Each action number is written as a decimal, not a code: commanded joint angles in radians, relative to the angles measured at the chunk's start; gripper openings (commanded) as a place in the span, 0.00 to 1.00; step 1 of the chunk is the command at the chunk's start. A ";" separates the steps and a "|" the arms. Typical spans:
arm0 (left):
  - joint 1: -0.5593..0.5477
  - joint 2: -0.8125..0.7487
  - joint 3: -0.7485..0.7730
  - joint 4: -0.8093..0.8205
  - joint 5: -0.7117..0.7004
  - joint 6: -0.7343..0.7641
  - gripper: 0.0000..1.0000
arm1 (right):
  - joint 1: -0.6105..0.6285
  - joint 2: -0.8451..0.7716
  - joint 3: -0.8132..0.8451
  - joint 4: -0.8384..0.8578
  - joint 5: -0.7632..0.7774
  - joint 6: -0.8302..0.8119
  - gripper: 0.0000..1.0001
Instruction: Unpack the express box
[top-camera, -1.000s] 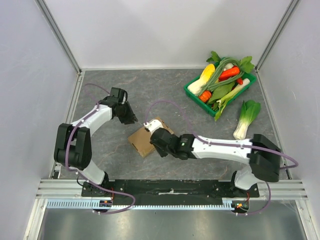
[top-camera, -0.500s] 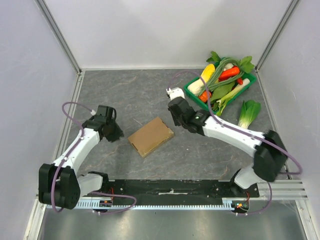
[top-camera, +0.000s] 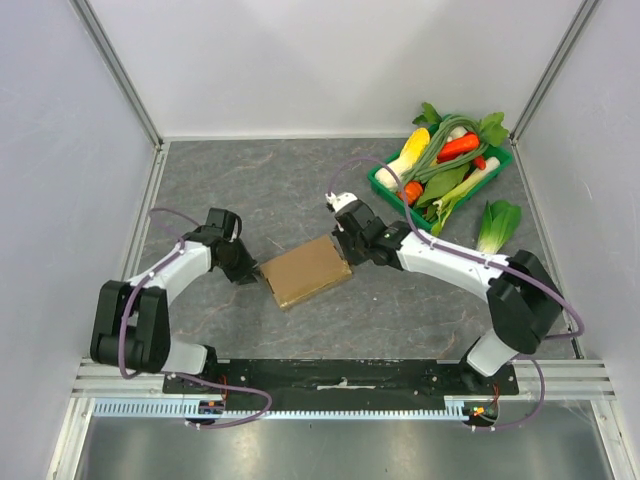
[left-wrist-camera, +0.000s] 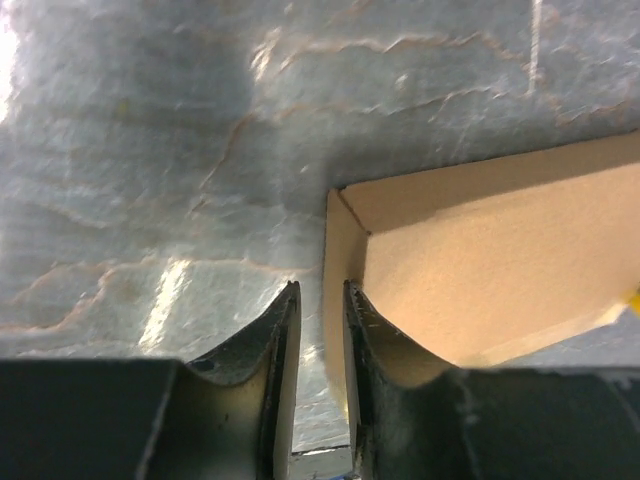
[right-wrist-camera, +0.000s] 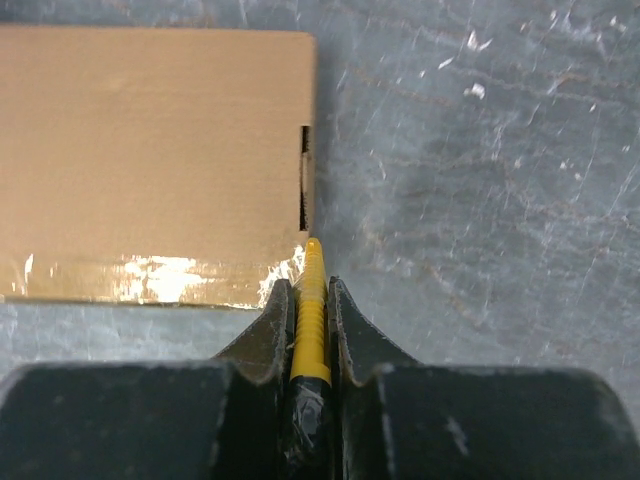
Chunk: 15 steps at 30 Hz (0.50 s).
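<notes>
Grey marbled desk (top-camera: 280, 180). Green tray (top-camera: 384, 192) at 1 o'clock, heaped with vegetables: yellow corn (top-camera: 415, 148), red pepper (top-camera: 458, 146), long beans. Loose bok choy (top-camera: 493, 237) at the tray's 5 o'clock. Yellow ribbed tool (right-wrist-camera: 310, 300) points to 12 o'clock.

No legible text, label, brand, number or sign can be read in any view. The visible faces of the express box (top-camera: 303, 270) are plain brown cardboard. The glossy strip along one edge of the box carries no readable characters.
</notes>
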 joint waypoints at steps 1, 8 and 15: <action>-0.003 0.100 0.101 0.116 0.102 0.004 0.28 | 0.056 -0.097 -0.061 0.031 -0.080 0.036 0.00; -0.002 0.235 0.216 0.282 0.205 0.004 0.27 | 0.220 -0.216 -0.119 -0.015 0.015 0.160 0.00; -0.002 0.372 0.321 0.392 0.332 0.050 0.27 | 0.329 -0.237 -0.200 0.072 0.096 0.188 0.00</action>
